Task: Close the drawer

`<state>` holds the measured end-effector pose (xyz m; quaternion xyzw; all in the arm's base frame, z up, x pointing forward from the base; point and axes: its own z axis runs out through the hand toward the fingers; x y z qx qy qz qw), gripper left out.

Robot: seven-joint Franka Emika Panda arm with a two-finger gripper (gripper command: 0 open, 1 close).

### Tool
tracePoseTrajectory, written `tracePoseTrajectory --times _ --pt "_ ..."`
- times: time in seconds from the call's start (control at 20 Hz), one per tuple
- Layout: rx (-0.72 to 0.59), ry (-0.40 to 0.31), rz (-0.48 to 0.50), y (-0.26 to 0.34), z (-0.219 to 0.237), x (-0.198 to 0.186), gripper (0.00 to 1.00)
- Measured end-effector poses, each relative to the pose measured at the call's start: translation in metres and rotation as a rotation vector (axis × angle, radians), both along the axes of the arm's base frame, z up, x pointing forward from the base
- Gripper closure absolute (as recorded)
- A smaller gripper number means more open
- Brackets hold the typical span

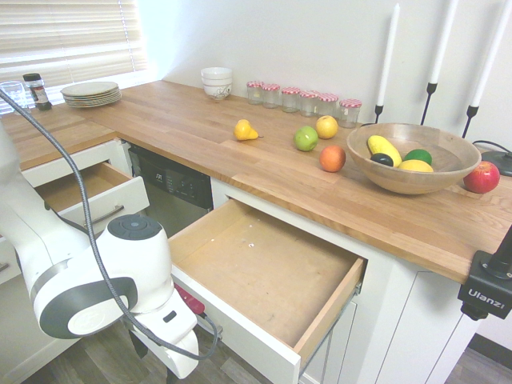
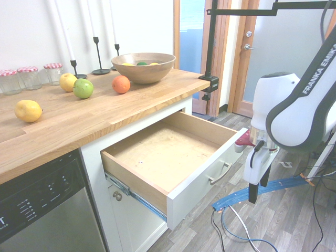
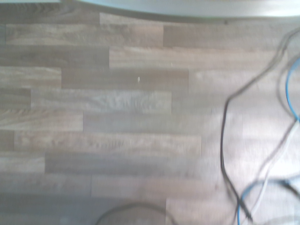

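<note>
white-fronted and wood-sided, the drawer (image 2: 169,150) is standing pulled out beneath the wooden countertop (image 2: 94,107), its curved silver handle (image 2: 220,173) facing outward. the gripper (image 2: 258,192) is pointing downward just in front of the drawer, above the floor, its fingers parting and holding nothing. on the countertop, a wooden bowl (image 1: 414,158) is containing fruit.

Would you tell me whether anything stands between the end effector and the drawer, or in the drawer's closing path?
Nothing visible stands between the end effector and the drawer, or in its closing path.
</note>
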<state>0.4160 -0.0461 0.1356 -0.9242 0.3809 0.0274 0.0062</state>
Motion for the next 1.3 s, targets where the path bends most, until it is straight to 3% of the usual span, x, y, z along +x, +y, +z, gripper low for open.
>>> tracePoseTrajectory --times 0.15,0.2,0.5,1.3 --pt "0.014 -0.037 0.027 -0.001 -0.016 0.007 0.0" --pt "0.021 -0.047 0.036 -0.001 -0.018 0.009 1.0" --pt "0.018 -0.09 0.058 -0.004 -0.021 0.018 1.0" --pt "0.017 -0.102 0.064 -0.003 -0.022 0.027 1.0"
